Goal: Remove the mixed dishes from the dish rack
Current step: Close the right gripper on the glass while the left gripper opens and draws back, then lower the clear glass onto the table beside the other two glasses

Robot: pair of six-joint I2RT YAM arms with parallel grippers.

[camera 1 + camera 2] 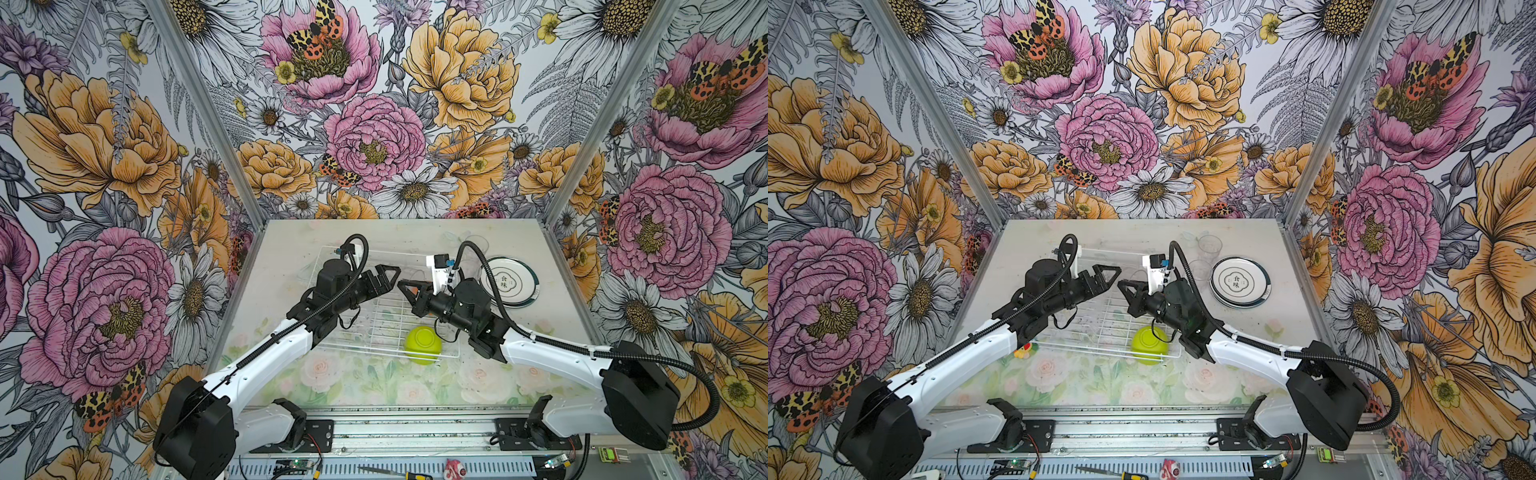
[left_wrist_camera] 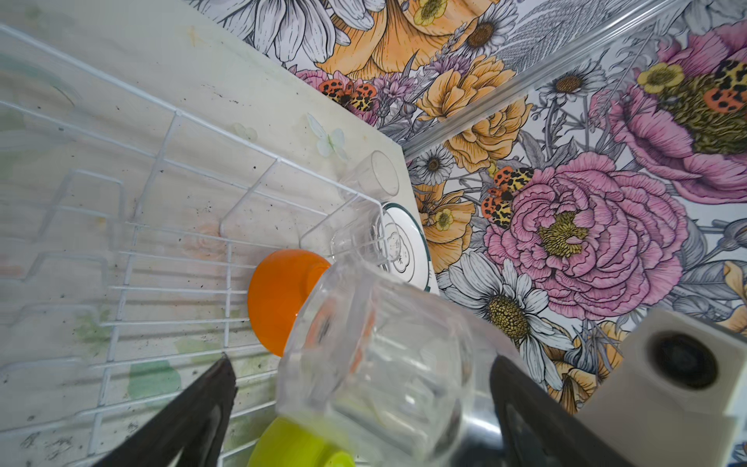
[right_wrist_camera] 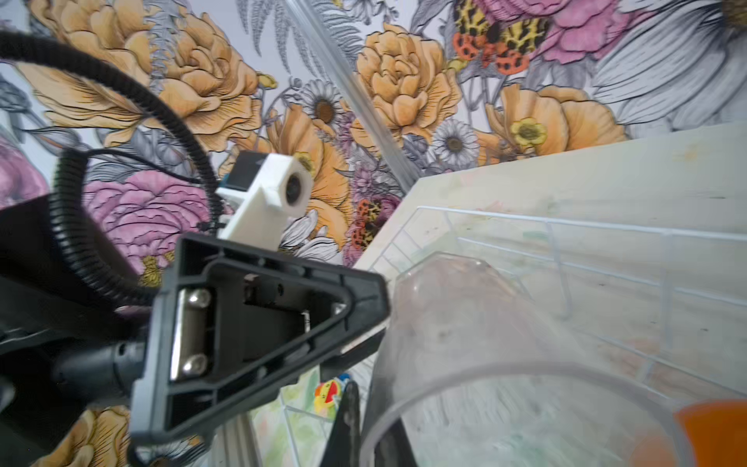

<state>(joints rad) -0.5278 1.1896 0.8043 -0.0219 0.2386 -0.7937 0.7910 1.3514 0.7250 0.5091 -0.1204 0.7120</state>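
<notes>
Over the middle of the dish rack (image 1: 386,316), my left hand (image 1: 394,271) stands wide apart around the clear cup (image 2: 376,364), and my right hand (image 1: 404,286) is clamped on the cup's rim. The lime-green bowl (image 1: 422,344) lies upside down in the rack at 5 o'clock. The plates (image 1: 510,282) rest on the bench (image 1: 540,332) at 3 o'clock from the rack.

I'm reading the dish rack (image 1: 386,318) as thin wire under a smooth white coating. The clear cup (image 2: 376,364) is looking like glossy see-through plastic and is catching glare. The orange bowl (image 2: 279,299) and lime-green bowl (image 1: 422,344) are showing smooth, satin plastic. The plate (image 1: 510,281) is gleaming like glazed ceramic. The table (image 1: 332,382) is looking matt, printed and grime-speckled.
</notes>
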